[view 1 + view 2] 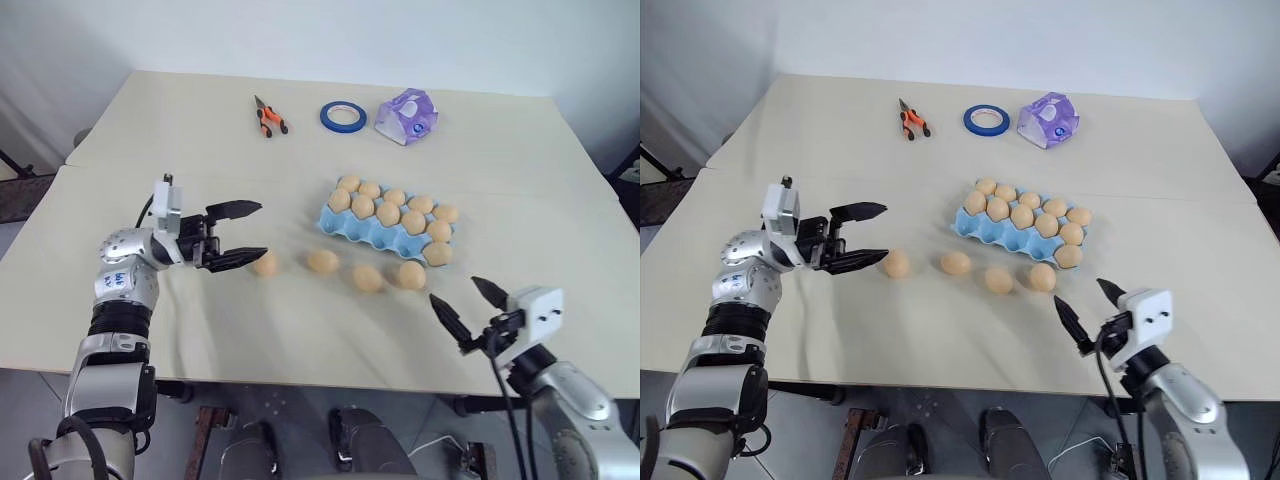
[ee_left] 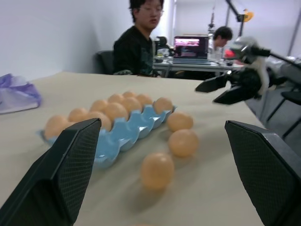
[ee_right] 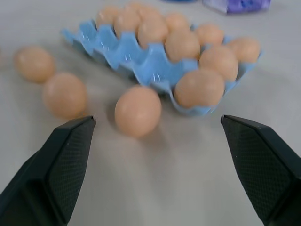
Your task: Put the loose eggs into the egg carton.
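From the head camera we see four loose eggs lying in a row on the worktop, just in front of the egg carton, whose near row has empty cups. Our left tool stands wide open and empty, its lower finger close to the leftmost egg; our right tool is also wide open and empty, near the rightmost egg. We judge a finger could nudge an egg and send it rolling toward the worktop's edge.

From the left wrist, the eggs line up ahead between our fingers, with the right tool beyond. Both arms working the same row could collide.

From the right wrist, the nearest egg sits just beside the carton's corner. Closing there, we might catch the carton wall and shift it, or squeeze too hard and crack the shell.
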Tool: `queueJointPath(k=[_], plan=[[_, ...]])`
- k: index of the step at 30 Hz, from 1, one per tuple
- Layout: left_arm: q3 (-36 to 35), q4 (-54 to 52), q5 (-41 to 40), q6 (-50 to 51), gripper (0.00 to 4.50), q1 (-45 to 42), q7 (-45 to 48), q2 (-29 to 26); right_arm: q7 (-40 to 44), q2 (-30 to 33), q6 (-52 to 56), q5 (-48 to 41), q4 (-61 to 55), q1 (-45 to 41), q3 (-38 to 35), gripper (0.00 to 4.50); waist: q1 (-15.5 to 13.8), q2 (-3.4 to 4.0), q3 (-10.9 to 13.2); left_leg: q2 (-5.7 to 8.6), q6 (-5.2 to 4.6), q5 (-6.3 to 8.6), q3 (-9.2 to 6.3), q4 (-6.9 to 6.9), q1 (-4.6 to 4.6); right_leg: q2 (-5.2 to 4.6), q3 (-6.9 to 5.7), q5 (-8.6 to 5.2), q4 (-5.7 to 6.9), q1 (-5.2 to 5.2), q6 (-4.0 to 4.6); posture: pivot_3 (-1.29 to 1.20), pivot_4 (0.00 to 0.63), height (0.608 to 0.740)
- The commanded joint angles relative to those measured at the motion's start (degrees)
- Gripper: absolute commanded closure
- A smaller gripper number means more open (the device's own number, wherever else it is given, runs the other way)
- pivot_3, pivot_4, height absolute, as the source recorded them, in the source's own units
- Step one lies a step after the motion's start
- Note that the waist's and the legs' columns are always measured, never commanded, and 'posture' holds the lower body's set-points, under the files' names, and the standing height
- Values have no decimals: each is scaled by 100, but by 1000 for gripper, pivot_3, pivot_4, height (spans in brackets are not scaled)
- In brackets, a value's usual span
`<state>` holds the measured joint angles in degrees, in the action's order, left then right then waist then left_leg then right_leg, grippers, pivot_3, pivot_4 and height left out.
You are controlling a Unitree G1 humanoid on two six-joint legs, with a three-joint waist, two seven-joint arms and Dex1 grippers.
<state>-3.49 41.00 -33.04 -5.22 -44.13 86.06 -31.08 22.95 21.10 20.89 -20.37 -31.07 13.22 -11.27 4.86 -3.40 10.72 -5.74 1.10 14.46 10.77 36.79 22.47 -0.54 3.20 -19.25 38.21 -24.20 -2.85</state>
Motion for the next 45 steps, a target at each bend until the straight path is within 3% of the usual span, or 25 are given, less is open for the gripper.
queueJointPath(k=[1, 8, 14, 29, 37, 39, 45], plan=[[454, -221, -335, -132, 9, -60, 644, -144, -353, -61, 207, 312, -167, -318, 330, 0, 5, 0, 0, 0, 0, 0, 1, -1, 0, 0, 0, 0, -2, 0, 0, 0, 150, 740], [941, -108, -557, -391, 9, -120, 644, -144, -608, -196, 229, 751, 788, -1159, 712, 0, -23, 0, 0, 1, -2, 0, 0, -3, 4, 3, -1, -1, -3, -3, 2, 0, 150, 740], [726, 4, -598, -611, 9, -54, 644, 13, -675, -243, 108, 907, 1157, -1284, 720, 0, -28, 2, -1, -2, -12, 9, 0, 23, 64, 6, -6, 1, -14, -40, -10, 0, 150, 740], [460, -162, -571, -558, 9, 346, 644, 326, -790, -505, -96, 883, 1950, -1708, 592, 0, -10, 7, -4, 5, -16, -1, -5, 40, 59, 3, -4, 6, 14, -37, -19, 0, 150, 740], [394, -193, -526, -552, 0, 354, 644, 361, -747, -446, -127, 822, 1639, -1666, 456, 2612, -7, 8, -4, 5, -17, -1, -6, 37, 59, 4, -3, 7, 13, -38, -21, 0, 150, 740], [374, -198, -514, -546, 0, 356, 644, 370, -757, -421, -70, 810, 1489, -1637, 411, 2861, -5, 8, -4, 5, -16, -1, -5, 36, 60, 4, -3, 7, 13, -39, -21, 0, 150, 740], [352, -200, -499, -507, 0, 354, 644, 383, -715, -88, 635, 623, 337, -1664, 295, 2880, -5, 10, -2, 5, -16, -1, -6, 37, 60, 2, -3, 7, 14, -39, -21, 0, 150, 740]])
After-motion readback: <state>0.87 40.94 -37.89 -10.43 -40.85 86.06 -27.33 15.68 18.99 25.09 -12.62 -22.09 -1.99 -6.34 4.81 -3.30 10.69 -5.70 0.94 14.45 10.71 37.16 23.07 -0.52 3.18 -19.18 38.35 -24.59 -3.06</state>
